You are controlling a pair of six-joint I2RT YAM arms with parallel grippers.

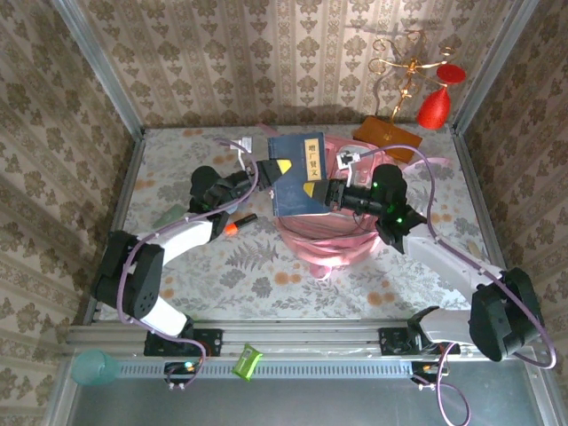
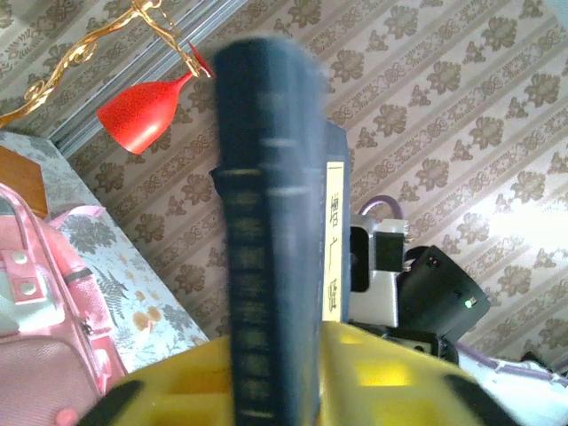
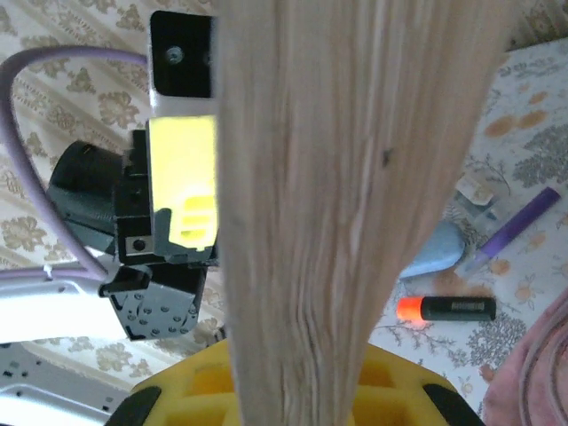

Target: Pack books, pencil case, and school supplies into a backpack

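Navy book (image 1: pixel 297 170) clamped from both sides: L gripper (image 1: pixel 273 170) on spine, R gripper (image 1: pixel 319 192) on page edge, over pink backpack (image 1: pixel 312 241), likely steadying for drop-in.

navy book (image 2: pixel 266 266): blurred | backpack (image 2: pixel 35 302): cut by left edge | blue item (image 3: pixel 435 253): partly hidden

Floral table (image 1: pixel 266 277); backpack (image 1: pixel 325 250), short pen (image 1: pixel 238 224) (orange-tipped) atop.

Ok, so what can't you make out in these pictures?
Top view: the book hides the upper left part of the backpack.
Left wrist view: the book's spine is blurred, its markings unreadable.
Right wrist view: the book's page edge blocks the middle; the backpack is cut off at the bottom right corner.
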